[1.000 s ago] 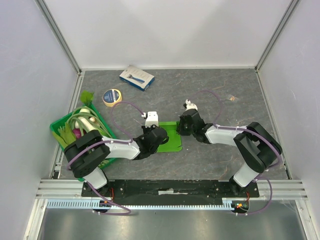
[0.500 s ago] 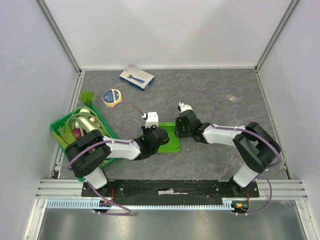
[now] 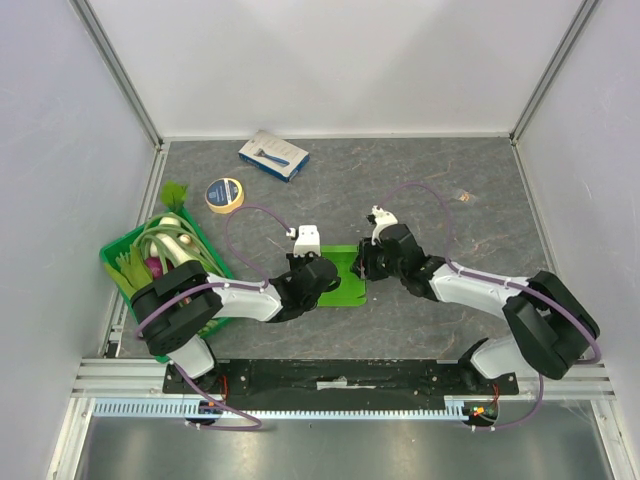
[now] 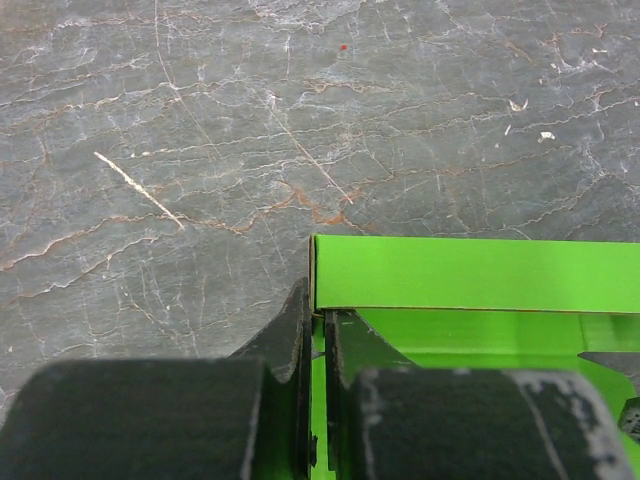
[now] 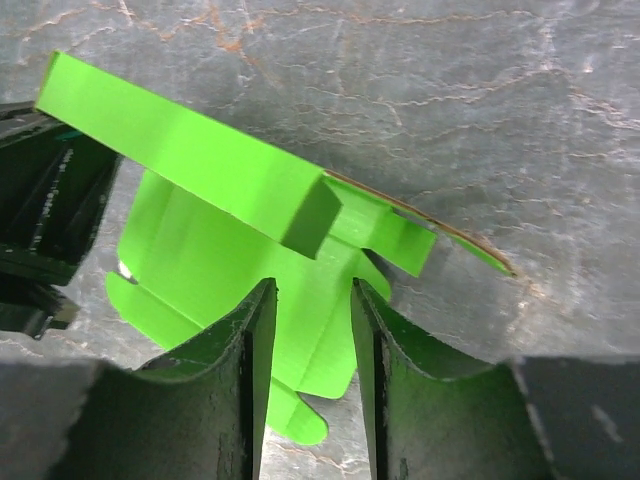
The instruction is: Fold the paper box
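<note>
My left fingers (image 4: pixel 285 345) are clenched on a raised edge of the bright lime-green thin card paper box (image 3: pixel 345 275), which lies half-folded mid-counter (image 3: pixel 450 190) between my arms. My right fingers (image 5: pixel 235 350) are parted and grasp nothing, facing a loose flap. I judge wall-folding is underway; next I must press that flap inward.

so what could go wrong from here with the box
The left gripper pinches just one thin wall of the paper box near a corner, so the card could crease or slip free if pushed. The right gripper is open over the loose tabs; closing there might crush a tab or knock the raised flap down.
</note>
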Tool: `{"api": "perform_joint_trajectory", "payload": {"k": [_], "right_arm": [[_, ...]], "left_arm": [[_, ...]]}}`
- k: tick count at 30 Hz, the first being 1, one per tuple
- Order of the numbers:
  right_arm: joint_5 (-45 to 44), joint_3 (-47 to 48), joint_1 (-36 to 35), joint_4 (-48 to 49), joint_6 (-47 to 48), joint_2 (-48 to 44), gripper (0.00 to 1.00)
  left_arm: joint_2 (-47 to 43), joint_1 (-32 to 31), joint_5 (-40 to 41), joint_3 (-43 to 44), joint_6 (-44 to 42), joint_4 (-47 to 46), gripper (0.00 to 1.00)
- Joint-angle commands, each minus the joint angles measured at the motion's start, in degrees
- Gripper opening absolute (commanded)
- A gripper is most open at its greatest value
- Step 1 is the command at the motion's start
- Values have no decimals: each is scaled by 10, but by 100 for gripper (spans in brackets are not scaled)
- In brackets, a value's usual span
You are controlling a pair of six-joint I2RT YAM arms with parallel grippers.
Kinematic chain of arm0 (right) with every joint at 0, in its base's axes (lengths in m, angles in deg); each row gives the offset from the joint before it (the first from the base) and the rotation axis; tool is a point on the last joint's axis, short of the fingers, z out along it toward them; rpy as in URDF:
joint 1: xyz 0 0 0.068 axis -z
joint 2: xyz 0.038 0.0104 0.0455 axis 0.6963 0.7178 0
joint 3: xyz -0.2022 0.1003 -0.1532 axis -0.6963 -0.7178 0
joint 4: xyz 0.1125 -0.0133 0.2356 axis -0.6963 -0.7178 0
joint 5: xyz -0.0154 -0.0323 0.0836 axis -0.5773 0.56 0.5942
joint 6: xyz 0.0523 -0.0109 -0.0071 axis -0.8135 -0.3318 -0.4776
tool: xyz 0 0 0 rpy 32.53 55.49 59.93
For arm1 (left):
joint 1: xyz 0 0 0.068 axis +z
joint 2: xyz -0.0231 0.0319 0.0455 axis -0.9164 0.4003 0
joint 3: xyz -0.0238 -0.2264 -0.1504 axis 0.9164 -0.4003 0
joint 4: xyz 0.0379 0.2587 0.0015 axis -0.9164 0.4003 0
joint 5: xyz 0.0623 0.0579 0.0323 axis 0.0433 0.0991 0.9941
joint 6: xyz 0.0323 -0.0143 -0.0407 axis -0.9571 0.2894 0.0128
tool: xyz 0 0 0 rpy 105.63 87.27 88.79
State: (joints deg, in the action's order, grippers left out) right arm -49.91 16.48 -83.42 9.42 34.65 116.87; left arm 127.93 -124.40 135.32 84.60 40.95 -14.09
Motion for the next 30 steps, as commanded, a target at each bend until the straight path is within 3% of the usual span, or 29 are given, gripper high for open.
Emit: {"api": "perform_joint_trajectory", "payload": {"k": [1, 4, 6, 8, 14, 18, 23, 30], "right_arm": [[-61, 9, 4, -28, 3, -39, 41], [-115, 11, 11, -75, -7, -68, 36], [-145, 14, 18, -122, -22, -73, 24], [-166, 19, 18, -128, 1, -79, 20], [-177, 89, 18, -156, 183, -57, 33], [-153, 152, 14, -221, 254, -7, 36], [-140, 156, 7, -227, 316, -1, 46], [-71, 168, 7, -218, 348, 46, 45]], "left_arm": [[-2, -4, 15, 4, 4, -30, 2], [-1, -4, 19, 3, -2, -33, 2], [0, -4, 19, 2, -2, -35, 2], [1, -4, 20, 1, -3, -39, 2], [12, -4, 19, -4, -42, -72, 2], [12, -4, 20, -17, -85, -104, 2], [15, -4, 18, -27, -133, -140, 2], [18, -4, 8, -36, -173, -179, 2]]}}
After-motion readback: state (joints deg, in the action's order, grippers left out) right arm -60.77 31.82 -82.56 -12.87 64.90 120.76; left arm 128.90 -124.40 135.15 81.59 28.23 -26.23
